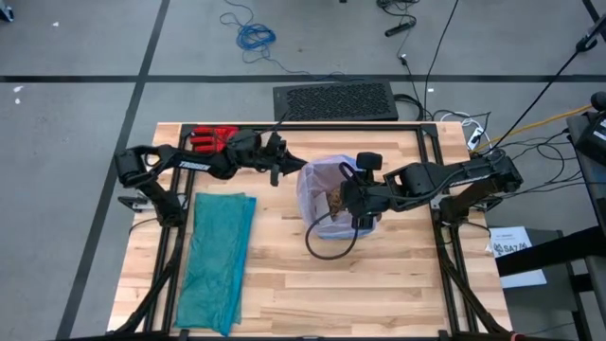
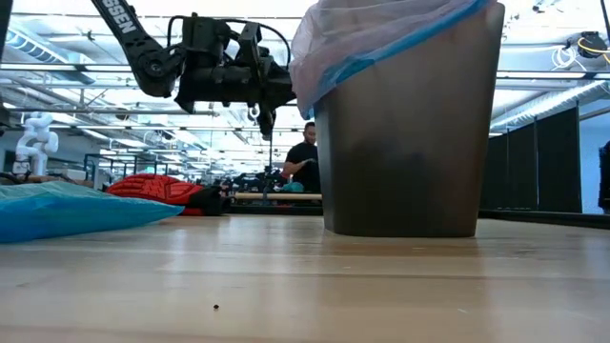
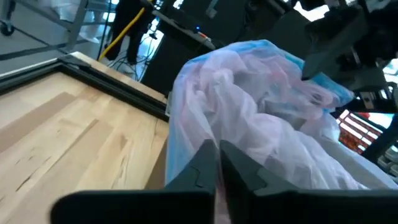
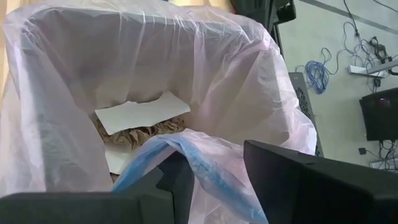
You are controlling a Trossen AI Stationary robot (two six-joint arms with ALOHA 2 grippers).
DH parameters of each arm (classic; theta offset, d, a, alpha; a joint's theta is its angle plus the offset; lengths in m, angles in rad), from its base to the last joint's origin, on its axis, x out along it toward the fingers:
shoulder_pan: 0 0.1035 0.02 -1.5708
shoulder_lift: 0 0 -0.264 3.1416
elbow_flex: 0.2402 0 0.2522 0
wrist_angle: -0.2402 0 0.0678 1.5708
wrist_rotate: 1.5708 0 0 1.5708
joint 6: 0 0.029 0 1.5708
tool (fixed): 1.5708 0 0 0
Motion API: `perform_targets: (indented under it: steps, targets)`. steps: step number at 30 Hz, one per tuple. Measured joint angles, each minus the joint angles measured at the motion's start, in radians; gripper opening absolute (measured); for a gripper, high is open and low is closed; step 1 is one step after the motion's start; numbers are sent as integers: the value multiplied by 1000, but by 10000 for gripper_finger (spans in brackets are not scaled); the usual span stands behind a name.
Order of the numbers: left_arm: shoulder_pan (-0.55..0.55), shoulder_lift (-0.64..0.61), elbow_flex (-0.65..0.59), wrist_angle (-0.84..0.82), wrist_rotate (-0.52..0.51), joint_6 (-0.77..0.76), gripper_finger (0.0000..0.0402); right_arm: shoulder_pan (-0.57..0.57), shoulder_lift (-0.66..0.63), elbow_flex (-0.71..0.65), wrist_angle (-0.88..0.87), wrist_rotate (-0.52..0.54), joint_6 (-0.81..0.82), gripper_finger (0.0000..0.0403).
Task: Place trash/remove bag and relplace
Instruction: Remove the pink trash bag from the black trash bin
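The bag (image 4: 205, 56), a pale pink liner with a blue hem, lines a grey bin (image 2: 410, 133) mid-table. Trash lies inside it: brown paper wads (image 4: 146, 134) under a white sheet (image 4: 137, 115). My left gripper (image 3: 217, 149) is shut and sits at the bin's left side, right beside the bag's overhanging rim (image 2: 297, 81). My right gripper (image 4: 217, 186) is open above the bin's right side (image 1: 360, 194). Its fingers stand on either side of a raised fold of the bag's rim. My left gripper's shut fingertips (image 3: 211, 155) lie against or just short of the bag's outer film (image 3: 249, 124), coming level from the table's left; I cannot tell whether they touch or hold it. My right gripper comes from above, slanting from the right. The blue-hemmed rim fold (image 4: 199, 158) runs through the gap and drapes against one finger (image 4: 177, 180); the fingers are not closed on it.
A teal-green plastic bag (image 1: 222, 251) lies flat on the table's left half. A red glove (image 1: 213, 139) rests near the far edge behind the left arm. A loop of dark cable (image 1: 327, 242) hangs by the bin's near side. A person stands in the room beyond (image 2: 305, 157).
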Motion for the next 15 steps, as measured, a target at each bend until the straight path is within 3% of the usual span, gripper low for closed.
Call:
perform_targets:
  steps: [10, 15]
  targets:
    - [11, -143, 0, -27, -2, 35, 1, 0, 0, 0, 1, 6, 0, 132]
    - [14, -259, 29, -218, -29, 131, 1, 0, 0, 0, 4, 6, 0, 132]
